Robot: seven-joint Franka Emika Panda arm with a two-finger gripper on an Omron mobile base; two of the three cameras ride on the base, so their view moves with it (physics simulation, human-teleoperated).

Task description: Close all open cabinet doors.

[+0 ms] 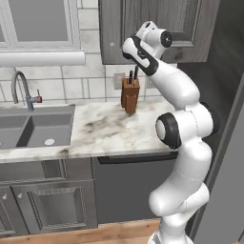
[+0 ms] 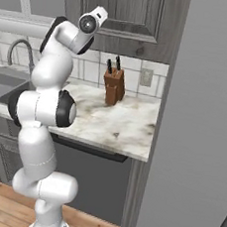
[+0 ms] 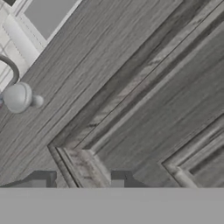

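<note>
A white arm (image 1: 183, 128) reaches to the cabinet door (image 1: 157, 28) at the top centre of the left base frame. In the hand view the door (image 3: 131, 100) sits close, its knob (image 3: 18, 97) at left; the gripper (image 3: 78, 179) fingertips (image 3: 41, 179) stand apart at the bottom, pinching nothing. A knife block (image 1: 129, 93) stands on the counter (image 1: 105, 131) beside the sink (image 1: 33, 128). No writing is legible.

A: Left base view? 
B: Behind the arm, leftward, looking forward and down; shares the table (image 1: 109, 131), knife block (image 1: 129, 94) and cabinet door (image 1: 157, 28) with the right base view.

A: Hand view? 
B: Close against the door panel, along the tool (image 3: 78, 179); a round knob (image 3: 19, 97) sits up-left of the tool.
</note>
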